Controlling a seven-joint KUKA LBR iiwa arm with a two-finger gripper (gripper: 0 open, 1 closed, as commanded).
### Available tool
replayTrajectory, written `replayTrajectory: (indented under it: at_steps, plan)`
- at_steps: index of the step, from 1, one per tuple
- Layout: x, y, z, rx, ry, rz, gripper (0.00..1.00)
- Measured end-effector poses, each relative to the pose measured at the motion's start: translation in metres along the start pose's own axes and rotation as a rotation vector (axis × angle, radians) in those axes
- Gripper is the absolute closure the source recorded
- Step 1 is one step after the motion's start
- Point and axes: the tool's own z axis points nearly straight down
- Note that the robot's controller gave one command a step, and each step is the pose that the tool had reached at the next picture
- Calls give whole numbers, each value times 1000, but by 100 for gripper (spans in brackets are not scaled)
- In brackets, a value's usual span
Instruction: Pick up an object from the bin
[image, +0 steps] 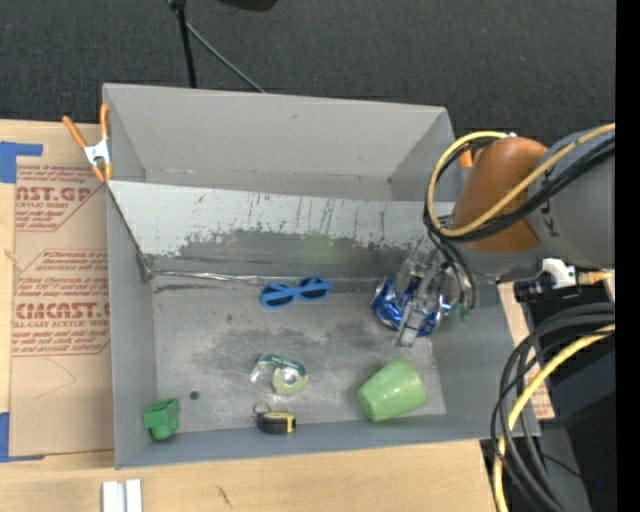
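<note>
My gripper is low at the right side of the bin, its metal fingers down among a crumpled blue and silver wrapper-like thing that lies against the right wall. Whether the fingers have closed on that blue thing I cannot make out. Just below the gripper a pale green cup lies on its side near the front right corner.
Blue toy glasses lie near the back middle. A clear tape dispenser with a green roll and a small black and yellow tape measure sit front centre. A small green piece is in the front left corner.
</note>
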Motion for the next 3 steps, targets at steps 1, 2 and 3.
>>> replayTrajectory:
  at_steps: [1,2,3]
  plan:
    - [6,5,39,1,-2,259,0]
    - [19,10,39,0,-2,591,0]
    - [19,8,38,1,-4,591,100]
